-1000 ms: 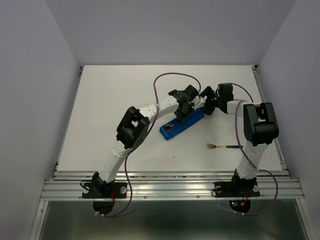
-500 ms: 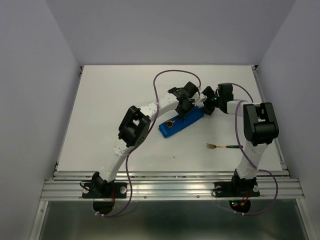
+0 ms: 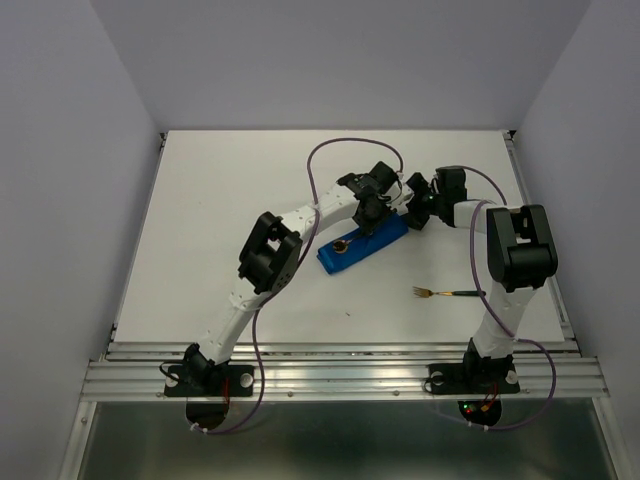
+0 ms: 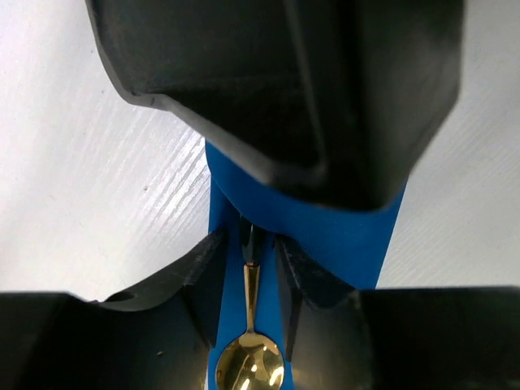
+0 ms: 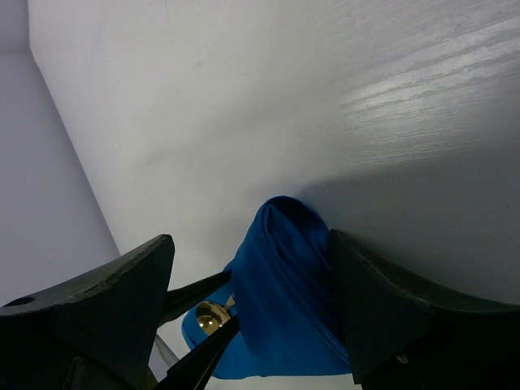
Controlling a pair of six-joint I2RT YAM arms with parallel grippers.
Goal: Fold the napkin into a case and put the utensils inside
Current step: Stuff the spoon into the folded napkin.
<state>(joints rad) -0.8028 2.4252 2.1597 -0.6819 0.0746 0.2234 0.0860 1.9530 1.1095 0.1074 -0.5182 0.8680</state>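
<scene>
Case: mid-table, spoon lodged inside, bowl left showing | left gripper: parted astride handle — nothing gripped | right gripper: spread wide around far end — seemingly to steady it | fork: laid aside, uninserted.

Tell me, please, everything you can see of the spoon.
The spoon is small, with a shiny gold-coloured bowl and neck passing into a thin dark handle. It lies along the blue case, bowl exposed at one end, while the handle runs under a fold of cloth and is hidden. The left gripper has its jaws either side of the neck; blue shows in both gaps, so they seem not to touch it.
</scene>
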